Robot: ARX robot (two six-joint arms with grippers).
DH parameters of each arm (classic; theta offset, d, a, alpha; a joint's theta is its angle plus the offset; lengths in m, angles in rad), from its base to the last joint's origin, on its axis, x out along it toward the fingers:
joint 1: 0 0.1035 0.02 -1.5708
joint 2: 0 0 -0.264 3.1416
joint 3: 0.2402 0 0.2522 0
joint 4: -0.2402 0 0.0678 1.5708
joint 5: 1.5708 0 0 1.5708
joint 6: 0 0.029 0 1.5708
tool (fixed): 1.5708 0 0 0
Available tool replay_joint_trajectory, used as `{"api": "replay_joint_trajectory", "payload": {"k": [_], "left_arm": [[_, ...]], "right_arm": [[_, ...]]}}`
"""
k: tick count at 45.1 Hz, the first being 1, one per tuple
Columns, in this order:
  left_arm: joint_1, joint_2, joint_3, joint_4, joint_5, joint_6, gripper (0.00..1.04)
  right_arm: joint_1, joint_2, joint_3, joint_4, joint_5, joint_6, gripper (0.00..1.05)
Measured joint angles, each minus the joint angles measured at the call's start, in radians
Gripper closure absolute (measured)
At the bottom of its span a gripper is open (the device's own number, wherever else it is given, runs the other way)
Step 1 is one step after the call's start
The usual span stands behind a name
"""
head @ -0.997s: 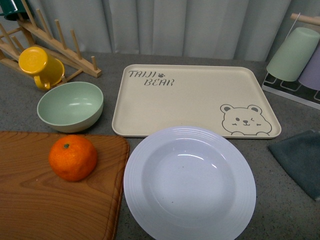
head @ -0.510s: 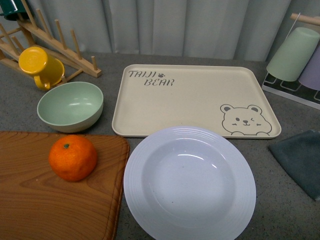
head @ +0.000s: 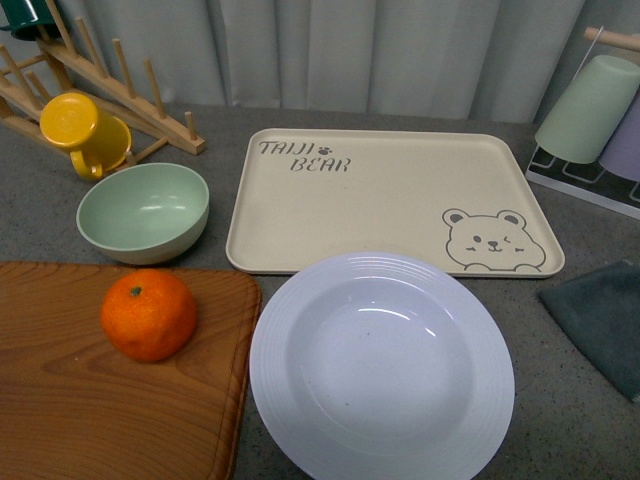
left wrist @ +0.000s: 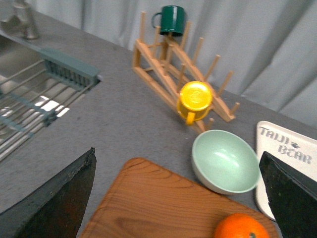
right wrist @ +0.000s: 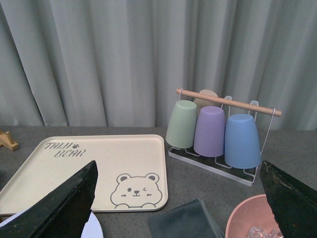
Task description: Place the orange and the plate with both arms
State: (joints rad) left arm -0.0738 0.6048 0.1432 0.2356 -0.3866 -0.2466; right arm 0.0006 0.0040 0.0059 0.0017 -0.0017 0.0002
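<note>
Evidently nothing is placed yet: the left gripper gapes empty over the table's left side, the orange rests on the cutting board at the near left corner, the plate lies against the near edge, and the right gripper is likewise spread and empty.

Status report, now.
Left gripper open, right gripper open, both empty. Orange on cutting board, plate on counter beside it, both untouched. Nothing lies on either.

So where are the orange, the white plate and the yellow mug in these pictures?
orange [head: 148,314], front view, middle of its dimpled skin.
plate [head: 381,365], front view, bare centre of its well.
yellow mug [head: 70,120], front view, the round end facing the camera.
</note>
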Motion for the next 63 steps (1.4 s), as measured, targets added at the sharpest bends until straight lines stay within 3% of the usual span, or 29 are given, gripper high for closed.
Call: {"api": "replay_joint_trajectory", "payload": {"k": [13, 32, 63], "left_arm": [[-0.085, 0.516, 0.175, 0.152, 0.164, -0.069, 0.06], [-0.181, 0.958, 0.327, 0.115, 0.34, -0.089, 0.06], [-0.19, 1.199, 0.404, 0.164, 0.389, -0.051, 0.06]], "right_arm": [[0.0, 0.0, 0.0, 0.0, 0.0, 0.0, 0.09], [0.0, 0.0, 0.0, 0.0, 0.0, 0.0, 0.09], [0.0, 0.0, 0.0, 0.0, 0.0, 0.0, 0.09]]}}
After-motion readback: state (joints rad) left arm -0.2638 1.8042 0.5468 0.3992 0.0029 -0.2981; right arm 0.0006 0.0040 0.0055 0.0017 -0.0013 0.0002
